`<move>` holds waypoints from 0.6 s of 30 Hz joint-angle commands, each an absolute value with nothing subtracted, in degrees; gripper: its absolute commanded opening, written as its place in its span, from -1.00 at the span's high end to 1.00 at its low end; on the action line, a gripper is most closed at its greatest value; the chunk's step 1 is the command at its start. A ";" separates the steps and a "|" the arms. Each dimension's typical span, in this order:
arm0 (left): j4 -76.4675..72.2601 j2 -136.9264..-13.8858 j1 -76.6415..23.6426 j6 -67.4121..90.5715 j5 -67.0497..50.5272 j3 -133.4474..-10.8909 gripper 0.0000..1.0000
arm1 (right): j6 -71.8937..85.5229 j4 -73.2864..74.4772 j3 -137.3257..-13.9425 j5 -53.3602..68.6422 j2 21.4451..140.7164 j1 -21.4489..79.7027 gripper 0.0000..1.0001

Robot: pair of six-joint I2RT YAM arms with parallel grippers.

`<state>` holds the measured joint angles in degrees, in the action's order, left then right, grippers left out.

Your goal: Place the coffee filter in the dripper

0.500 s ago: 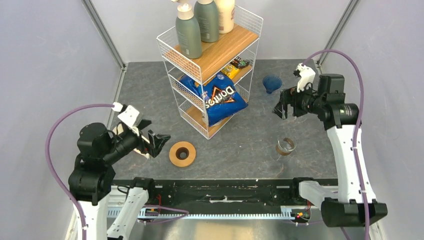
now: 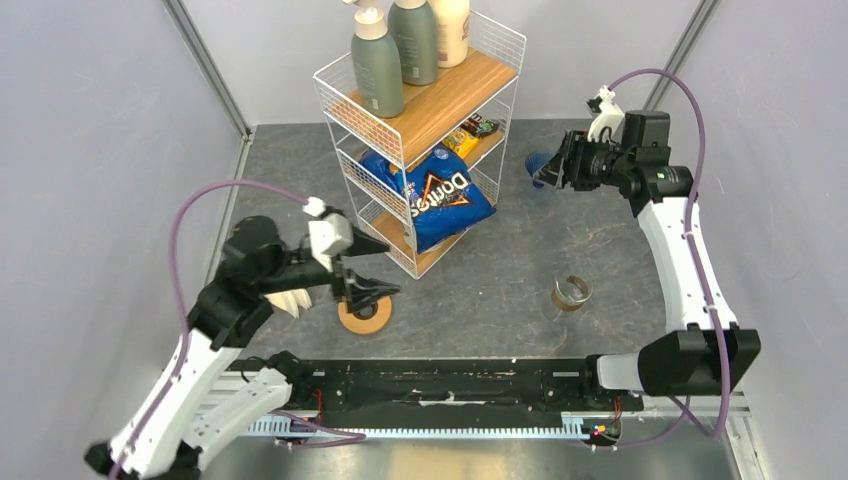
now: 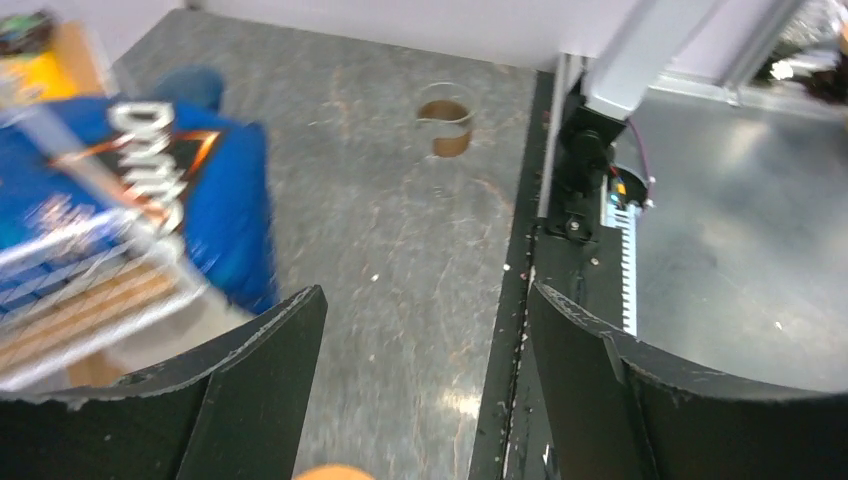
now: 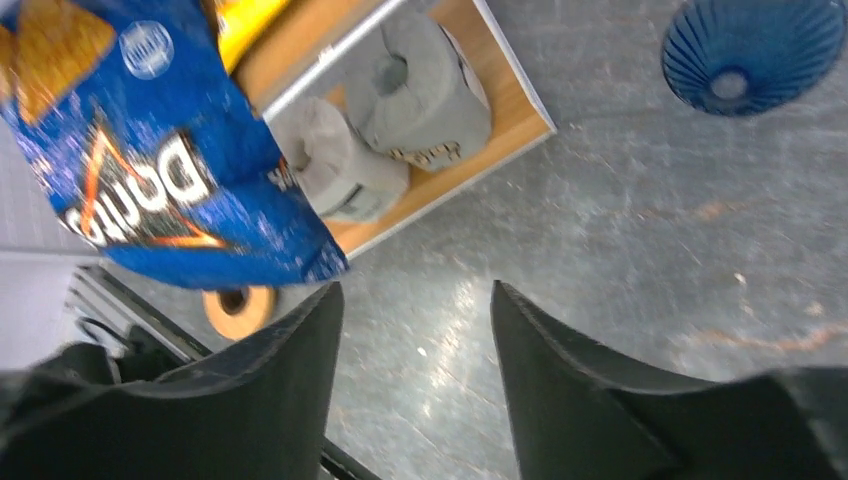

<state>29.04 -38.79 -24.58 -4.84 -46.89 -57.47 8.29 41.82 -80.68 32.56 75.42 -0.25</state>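
The dripper (image 2: 537,163) is a dark blue ribbed cone on the table at the far right of the rack; it also shows in the right wrist view (image 4: 750,50), its mouth towards the camera. My right gripper (image 2: 551,171) (image 4: 416,290) is open and empty, high above the table and partly covering the dripper in the top view. My left gripper (image 2: 366,291) (image 3: 425,292) is open and empty, above the wooden ring (image 2: 366,316). A cream paper bundle (image 2: 294,301) peeks out under the left arm. I cannot pick out a single white coffee filter.
A white wire rack (image 2: 420,130) with bottles stands at the back centre, with a blue Doritos bag (image 2: 436,196) on a lower shelf. A clear glass cup (image 2: 572,292) (image 3: 445,118) stands front right. The black rail (image 2: 450,385) runs along the near edge.
My left arm has swung right, bringing its gripper from beside the paper bundle to over the wooden ring. My right arm has reached farther back, still high above the table.
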 commanded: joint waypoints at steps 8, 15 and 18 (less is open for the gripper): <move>3.62 -55.93 -51.74 -12.24 -15.35 -58.63 -0.36 | 18.70 19.30 -84.46 41.43 85.79 -0.36 0.85; -3.56 -60.79 -54.44 -12.66 -3.58 -58.15 -0.32 | 22.93 10.85 -88.74 41.81 93.62 -0.28 0.92; -3.56 -61.34 -53.66 -11.33 -0.22 -58.36 -0.32 | 25.68 8.12 -90.42 44.56 95.87 -0.32 0.95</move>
<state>2.35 -60.51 -54.19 -10.76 -8.99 -57.52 21.32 16.32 -86.19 40.60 93.97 -0.23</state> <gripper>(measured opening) 0.663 0.039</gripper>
